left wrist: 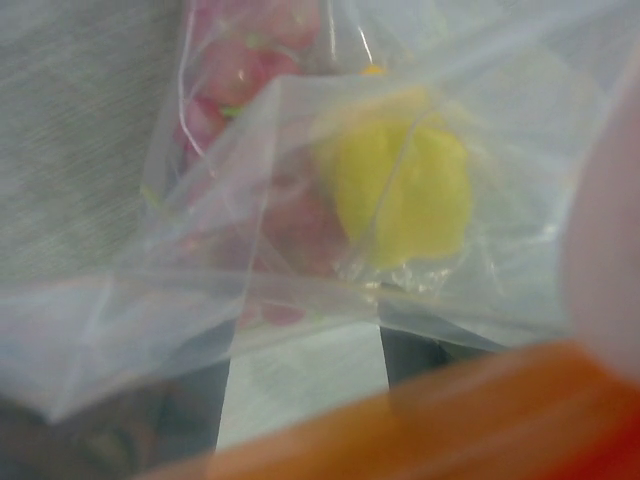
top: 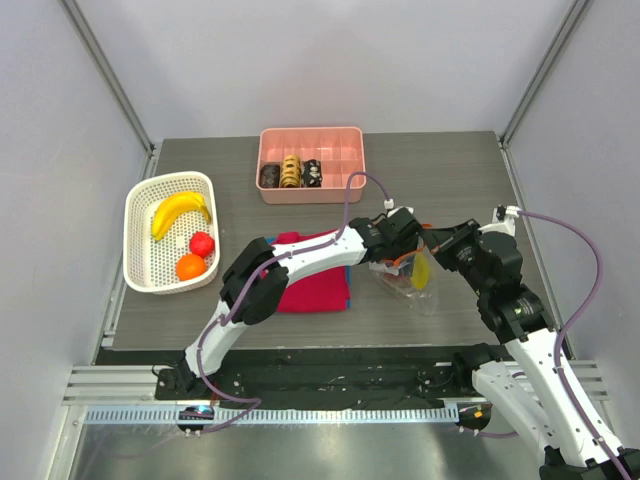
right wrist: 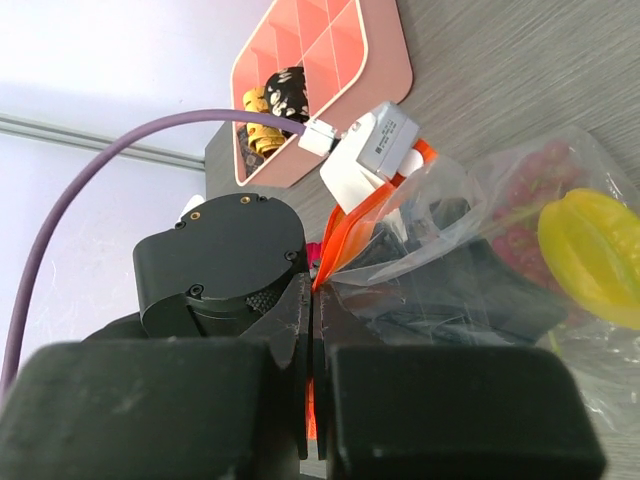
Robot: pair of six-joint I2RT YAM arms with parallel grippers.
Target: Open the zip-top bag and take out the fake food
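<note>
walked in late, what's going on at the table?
Both arms are working the zip-top bag beside the red shirt. The right pincer is shut on its orange zip strip; the left pincer is at that strip too, grip unclear. A yellow piece and red pieces sit inside the bag. A banana, orange ball and red fruit lie in the white basket.

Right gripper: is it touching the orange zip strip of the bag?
Touching. The right wrist view shows the right gripper shut on the zip strip of the bag; the orange strip runs into the seam between its jaws.
</note>
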